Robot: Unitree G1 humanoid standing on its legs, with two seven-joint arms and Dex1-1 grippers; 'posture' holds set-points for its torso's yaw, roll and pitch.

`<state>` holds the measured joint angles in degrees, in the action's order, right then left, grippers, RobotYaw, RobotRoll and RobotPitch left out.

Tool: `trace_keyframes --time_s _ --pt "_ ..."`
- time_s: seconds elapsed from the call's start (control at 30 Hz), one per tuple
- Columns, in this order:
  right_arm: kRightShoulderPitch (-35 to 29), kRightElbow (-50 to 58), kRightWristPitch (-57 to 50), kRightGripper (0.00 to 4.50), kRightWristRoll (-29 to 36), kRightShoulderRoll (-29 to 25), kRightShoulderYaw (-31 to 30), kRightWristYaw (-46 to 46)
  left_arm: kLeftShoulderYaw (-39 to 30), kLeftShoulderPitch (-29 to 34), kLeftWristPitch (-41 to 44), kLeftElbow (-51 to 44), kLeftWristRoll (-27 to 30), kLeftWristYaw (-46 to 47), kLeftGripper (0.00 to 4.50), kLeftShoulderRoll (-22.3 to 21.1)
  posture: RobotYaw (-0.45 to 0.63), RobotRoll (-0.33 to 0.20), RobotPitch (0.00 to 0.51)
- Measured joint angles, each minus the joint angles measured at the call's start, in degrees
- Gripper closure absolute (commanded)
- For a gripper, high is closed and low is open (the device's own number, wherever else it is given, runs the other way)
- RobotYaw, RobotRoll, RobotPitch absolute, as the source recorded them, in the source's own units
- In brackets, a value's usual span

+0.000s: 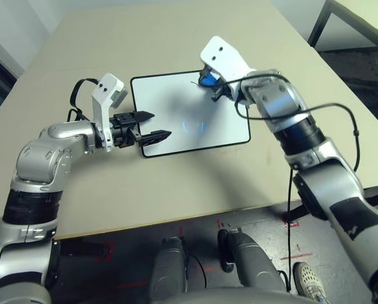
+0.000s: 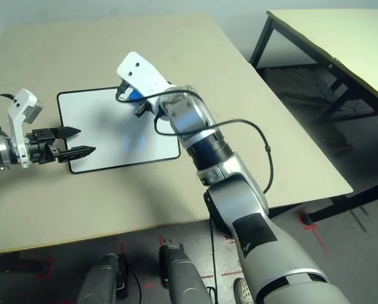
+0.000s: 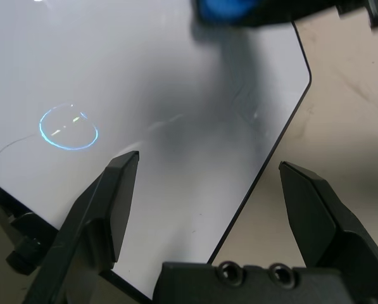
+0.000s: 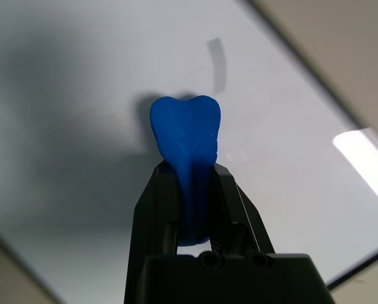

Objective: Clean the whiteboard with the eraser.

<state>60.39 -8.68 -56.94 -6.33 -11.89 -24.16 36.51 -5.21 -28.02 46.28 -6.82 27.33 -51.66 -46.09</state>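
Note:
The whiteboard [image 1: 176,101] lies flat on the beige table, white with a thin black frame. My right gripper [image 4: 190,168] is shut on the eraser [image 4: 186,136], a small blue block held up above the board near its far right corner [image 1: 207,79]. A short grey stroke [image 4: 217,60] marks the board just beyond the eraser. My left gripper [image 1: 158,125] stands open over the board's left edge with nothing between its fingers. In the left wrist view the eraser [image 3: 223,9] shows past the open left gripper [image 3: 209,161].
A ring of reflected light [image 1: 193,125] sits mid-board. A black cable [image 1: 340,111] loops off my right forearm. A second table [image 2: 328,38] stands to the right, across a gap. The table's front edge [image 1: 176,218] runs close to my body.

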Motion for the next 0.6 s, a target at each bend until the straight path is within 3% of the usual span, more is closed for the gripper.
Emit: trace_keyframes --time_s 0.2,0.37,0.6 --pt "0.76 -0.32 -1.58 3.92 0.31 -0.15 -0.28 0.48 -0.01 0.12 0.0 -0.01 0.0 0.04 0.0 0.07 -0.03 0.0 0.168" --pt "8.96 -11.4 5.19 3.92 0.44 1.45 5.19 -4.22 0.04 0.31 -0.01 -0.09 0.01 0.09 0.0 0.41 -0.03 0.0 0.168" --pt "7.64 -10.65 5.59 3.92 0.45 1.88 5.16 -4.24 0.04 0.38 0.0 -0.18 0.03 0.3 0.0 0.42 -0.02 0.0 0.171"
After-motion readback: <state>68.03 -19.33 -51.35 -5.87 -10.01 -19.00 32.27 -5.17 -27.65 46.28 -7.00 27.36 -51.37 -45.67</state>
